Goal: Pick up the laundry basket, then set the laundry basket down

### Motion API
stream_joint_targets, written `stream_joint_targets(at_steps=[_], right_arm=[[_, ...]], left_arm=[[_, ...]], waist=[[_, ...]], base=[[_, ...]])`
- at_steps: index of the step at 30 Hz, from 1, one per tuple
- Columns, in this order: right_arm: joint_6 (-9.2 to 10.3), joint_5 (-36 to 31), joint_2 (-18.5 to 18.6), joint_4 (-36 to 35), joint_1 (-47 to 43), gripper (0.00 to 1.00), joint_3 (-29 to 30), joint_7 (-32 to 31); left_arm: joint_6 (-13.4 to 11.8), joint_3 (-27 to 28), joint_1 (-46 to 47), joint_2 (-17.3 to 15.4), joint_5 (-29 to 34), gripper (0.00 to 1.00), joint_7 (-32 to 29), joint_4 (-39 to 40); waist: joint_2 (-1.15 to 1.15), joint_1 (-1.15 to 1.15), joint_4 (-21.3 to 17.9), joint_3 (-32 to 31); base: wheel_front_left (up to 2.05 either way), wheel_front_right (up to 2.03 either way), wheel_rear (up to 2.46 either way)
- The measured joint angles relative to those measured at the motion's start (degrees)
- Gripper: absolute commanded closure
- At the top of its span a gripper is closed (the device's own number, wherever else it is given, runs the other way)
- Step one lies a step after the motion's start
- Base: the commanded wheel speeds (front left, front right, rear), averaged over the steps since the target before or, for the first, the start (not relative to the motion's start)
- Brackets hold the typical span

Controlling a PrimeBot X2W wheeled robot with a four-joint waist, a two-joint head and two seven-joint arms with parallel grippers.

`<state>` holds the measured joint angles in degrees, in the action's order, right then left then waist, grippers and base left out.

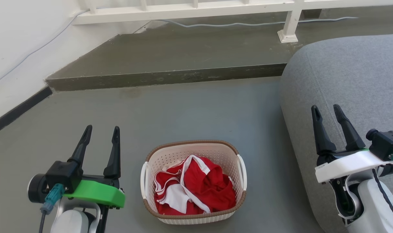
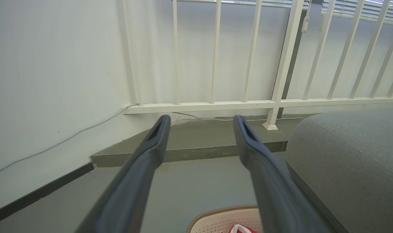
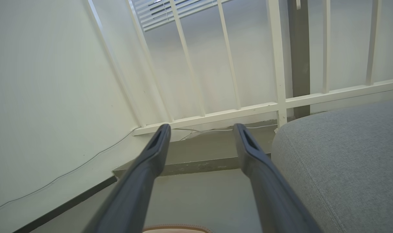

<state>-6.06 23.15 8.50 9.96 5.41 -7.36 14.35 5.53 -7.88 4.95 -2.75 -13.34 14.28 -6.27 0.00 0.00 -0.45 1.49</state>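
Note:
The laundry basket (image 1: 157, 161) stands on the grey floor at the bottom centre of the head view, cream and perforated, with a brown rim and white side handles. Red and white clothes (image 1: 196, 187) lie bunched inside it. My left gripper (image 1: 101, 130) hangs open to the basket's left, apart from it, nothing between its fingers. My right gripper (image 1: 326, 109) is open over the grey cushion, well right of the basket. In the left wrist view the left gripper (image 2: 199, 120) points at the wall, and the basket rim (image 2: 216, 212) peeks in at the bottom. The right gripper (image 3: 200, 128) also spreads wide; a sliver of basket rim (image 3: 175, 227) sits below it.
A large grey cushioned seat (image 1: 352, 77) fills the right side. A raised concrete step (image 1: 170, 55) runs across the back, under a white railing (image 1: 196, 9) with a post foot (image 1: 287, 35). A thin cable (image 1: 254, 23) trails along the step. A white wall (image 1: 18, 42) closes the left.

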Motion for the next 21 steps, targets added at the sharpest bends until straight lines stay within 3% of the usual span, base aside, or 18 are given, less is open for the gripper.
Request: stream_joint_targets(at_steps=[21], right_arm=[[-0.48,-1.03,-1.68,0.73,-0.01,0.00,1.48,0.07]], left_arm=[[0.08,0.25,0.02,0.10,0.00,0.00,0.00,0.02]], waist=[[0.00,0.00,-0.30,0.30]], base=[[0.00,0.00,0.00]])
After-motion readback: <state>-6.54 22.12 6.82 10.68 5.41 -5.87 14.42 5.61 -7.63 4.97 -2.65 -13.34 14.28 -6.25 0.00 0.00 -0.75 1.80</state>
